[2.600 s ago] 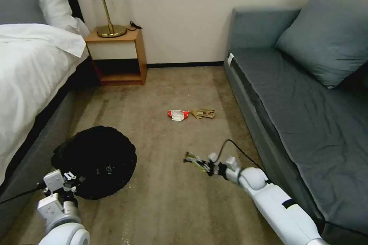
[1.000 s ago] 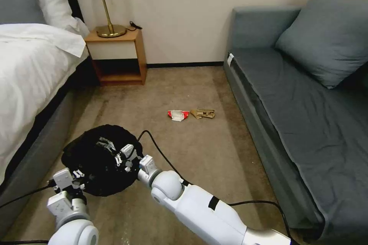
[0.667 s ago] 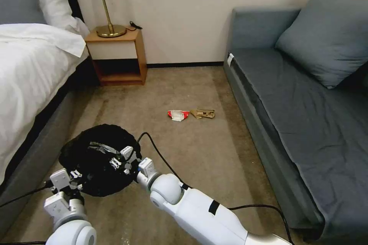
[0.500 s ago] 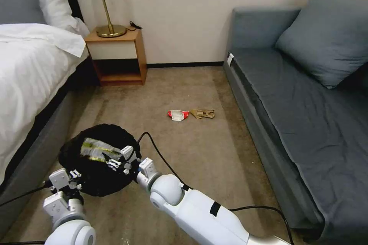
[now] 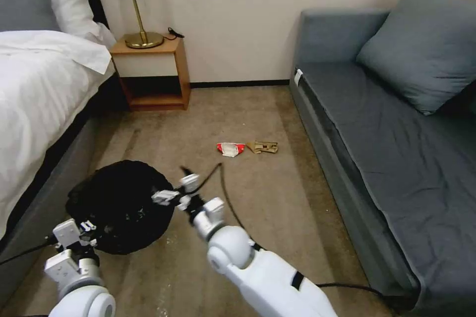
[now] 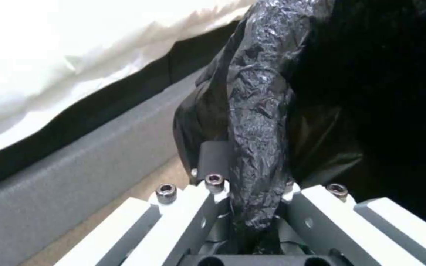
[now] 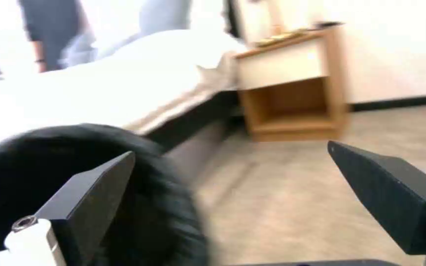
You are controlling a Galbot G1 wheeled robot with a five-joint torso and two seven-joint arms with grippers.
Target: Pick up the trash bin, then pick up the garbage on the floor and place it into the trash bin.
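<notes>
**Bin held by its liner rim, two scraps left on the carpet**

Head view: the trash bin (image 5: 121,205) sits at near left beside the bed (image 5: 44,89), its black liner crumpled and loose. The left gripper (image 5: 85,228) is at the bin's near rim. The right gripper (image 5: 171,192) hangs at the bin's right edge with its fingers spread and nothing between them. Farther off, mid-floor, a red-and-white packet (image 5: 230,148) and a brown paper scrap (image 5: 263,146) lie just beside each other on the carpet (image 5: 258,198), near the sofa (image 5: 396,133). Both look light, thin and flat, so a pinch on a raised, crumpled edge seems the best hold; a flat face would likely slip against the carpet.

Left wrist view: here the hold is plain. The left gripper (image 6: 252,207) is pinching a fold of the liner (image 6: 260,122) at the rim. The film is soft and slick, so the bin probably swings and the plastic may creep; the bin seems light.

Right wrist view: the black fingers (image 7: 94,195) stand wide apart and empty, the bin (image 7: 75,184) just beside them, and the nightstand (image 7: 292,85) beyond.
</notes>
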